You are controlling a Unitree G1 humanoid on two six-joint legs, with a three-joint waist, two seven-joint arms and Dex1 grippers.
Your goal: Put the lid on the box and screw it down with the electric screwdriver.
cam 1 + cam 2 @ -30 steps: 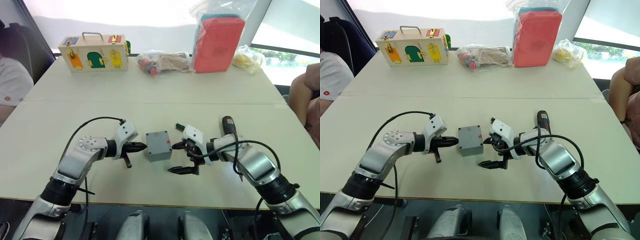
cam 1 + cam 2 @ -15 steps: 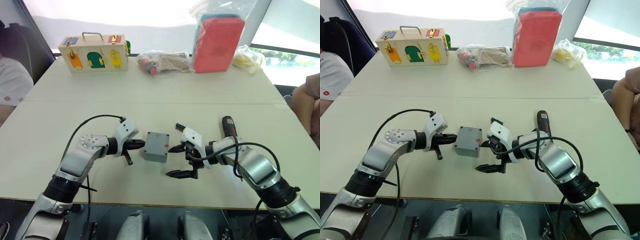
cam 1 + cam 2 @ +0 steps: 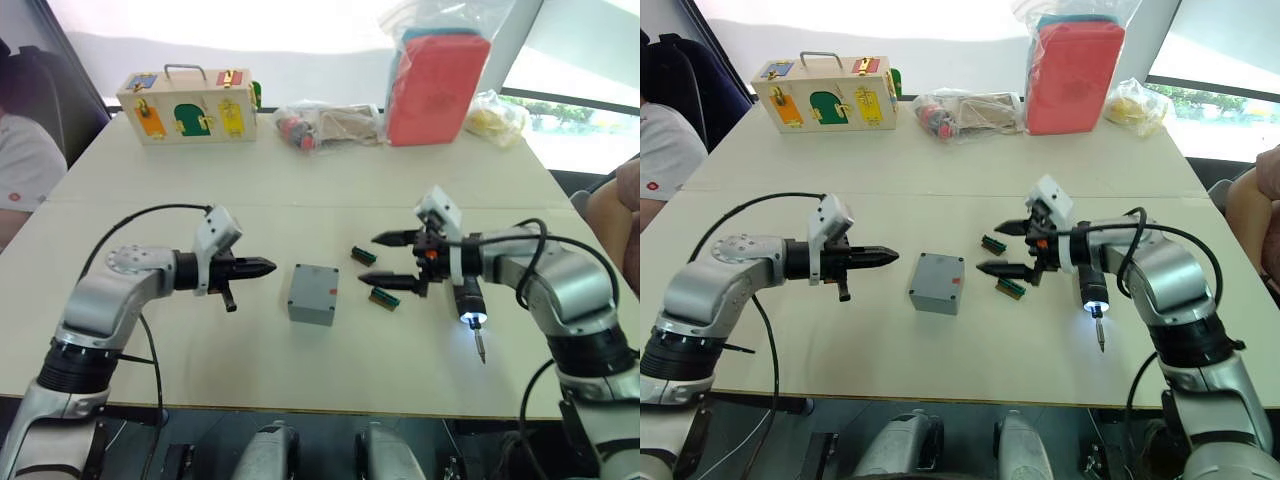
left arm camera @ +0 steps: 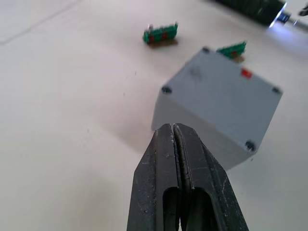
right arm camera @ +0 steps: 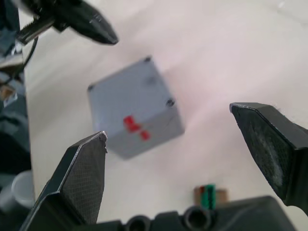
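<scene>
Meanwhile, two green connectors lie between the box and the spread-open right tool; left tool pinched closed.

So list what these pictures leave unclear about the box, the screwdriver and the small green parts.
- The box: the head views show no seam, so whether the lid is on or screwed stays unsettled; in the right wrist view it is blurred.
- The electric screwdriver: its upper body is hidden behind the right arm; its grip cannot be judged.
- The green connector pieces: too small to read any detail.
- The plastic bags at the far edge: contents unclear through the wrap.
</scene>
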